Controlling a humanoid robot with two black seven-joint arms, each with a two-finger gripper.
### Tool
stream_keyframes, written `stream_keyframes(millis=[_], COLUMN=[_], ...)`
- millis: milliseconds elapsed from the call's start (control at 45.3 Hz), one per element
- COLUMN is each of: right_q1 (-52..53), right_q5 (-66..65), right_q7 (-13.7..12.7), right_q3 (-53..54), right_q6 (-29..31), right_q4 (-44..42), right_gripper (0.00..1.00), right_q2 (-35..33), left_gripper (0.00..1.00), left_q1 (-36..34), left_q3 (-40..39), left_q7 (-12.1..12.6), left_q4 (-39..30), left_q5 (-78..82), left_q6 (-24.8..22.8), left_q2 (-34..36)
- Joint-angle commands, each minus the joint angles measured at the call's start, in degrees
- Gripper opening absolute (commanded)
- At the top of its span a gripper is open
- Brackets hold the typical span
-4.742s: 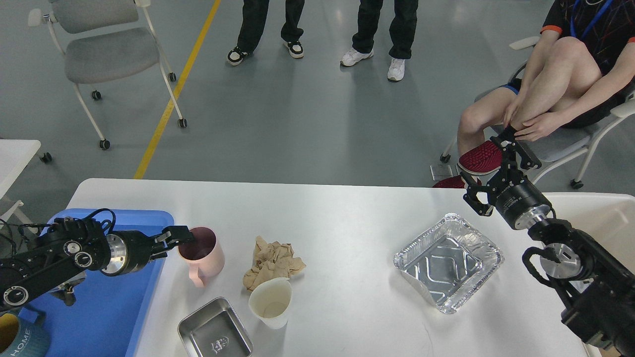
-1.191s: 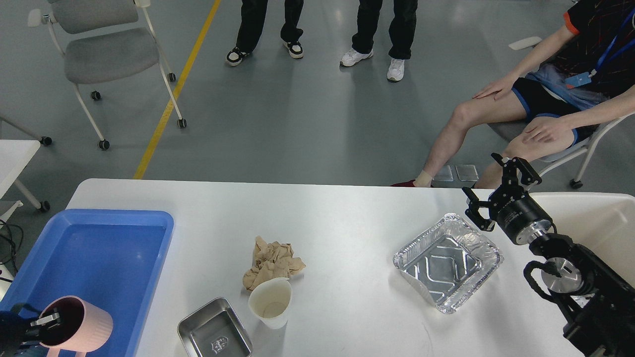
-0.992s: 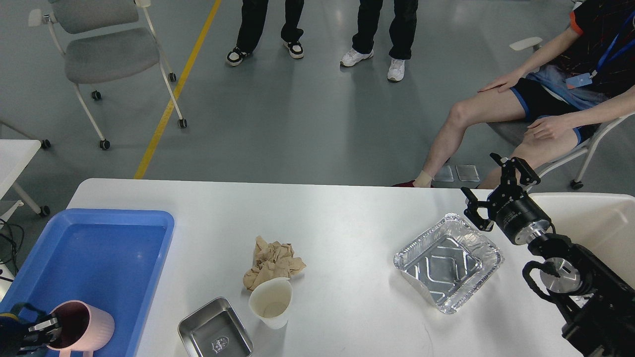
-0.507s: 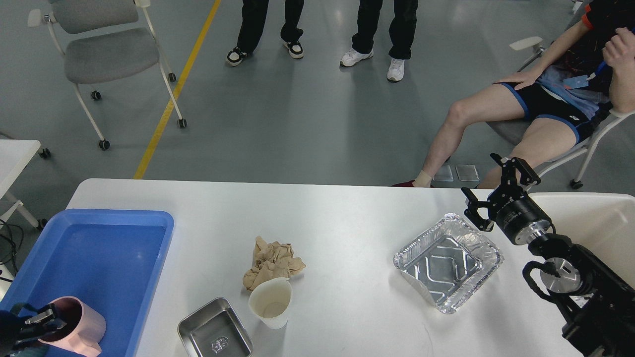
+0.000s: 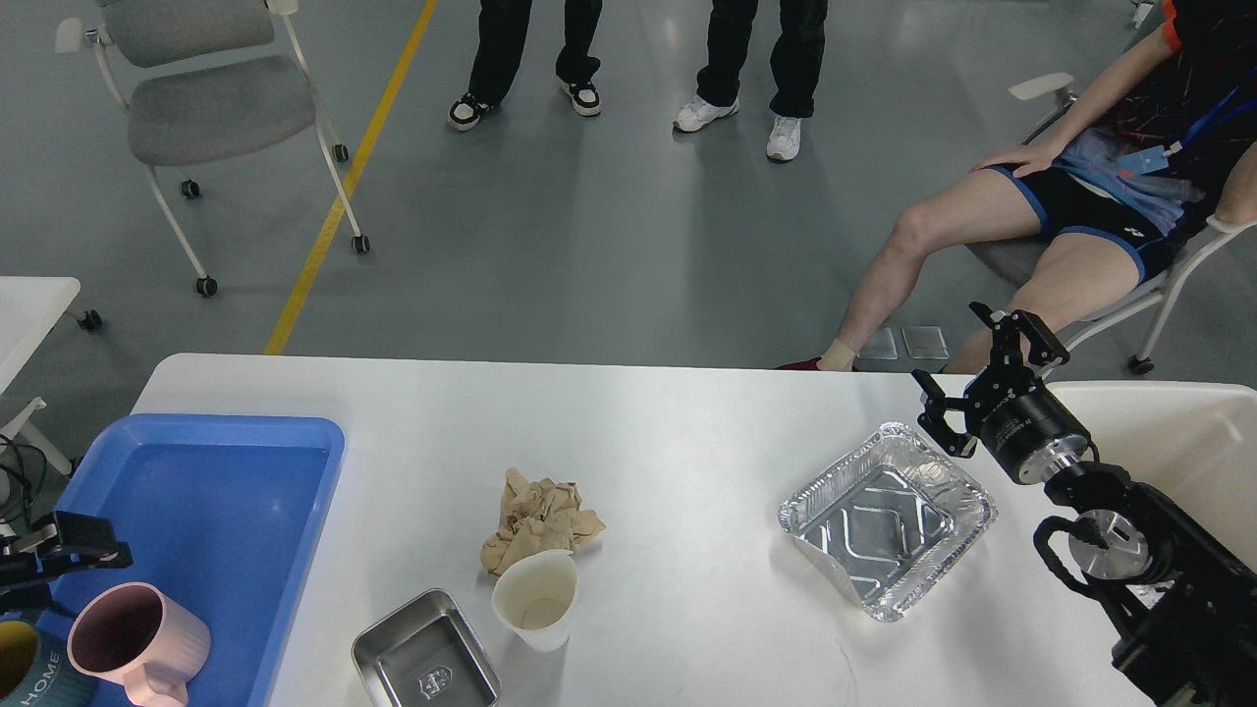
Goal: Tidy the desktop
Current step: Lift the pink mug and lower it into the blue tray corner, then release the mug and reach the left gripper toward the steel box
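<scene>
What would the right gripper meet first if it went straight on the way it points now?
Probably nothing on the desktop. The right gripper, fingers spread, points up and away past the far table edge, toward the seated person's leg. Depth is unclear, so the leg may be well beyond it.

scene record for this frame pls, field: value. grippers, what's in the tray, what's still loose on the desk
left gripper: over the blue tray, holding nothing; jaw state unclear
right gripper: open, empty, raised by the far right of the desktop
in tray: pink mug, upright; teal mug beside it, cut off by the view's edge
on desktop: crumpled brown paper, white paper cup, small steel dish, foil pan
paper and cup: next to each other, contact unclear
</scene>
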Motion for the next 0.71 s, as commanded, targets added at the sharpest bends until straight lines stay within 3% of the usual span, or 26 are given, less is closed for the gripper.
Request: stream_keyframes(millis=[0,309,529,684], right_q1=[0.11,0.64,0.55,0.29], right_q5=[-0.09,-0.09,-0.09,-0.09], right_q7=[0.00,0.00,0.00,0.00], right_q3=[0.00,-0.08,-0.08,-0.08], right_q6=[-0.03,-0.21,-0.12,-0.12], right_q4=[-0.18,-0.27,-0.27,-0.09], right_gripper=[1.00,1.00,1.00,1.00], right_q2=[-0.01,0.08,-0.01,-0.01], left_gripper=[0.74,0.74,0.74,0.74], left_q1=[-0.61,-10.98,-11.08,-10.72], left_q3=[-4.25,-8.66,-7.43,-4.88], left_q7=[-0.01,-0.36,-0.18,0.70], left_q4=[-5.04,-5.92,-5.31,-3.55], left_q5=[-0.44,-3.69,-3.69,-1.68], left_q6=[-2.75,-13.30,-12.60,-11.37], left_q2=[5.72,9.94,6.26,-0.86])
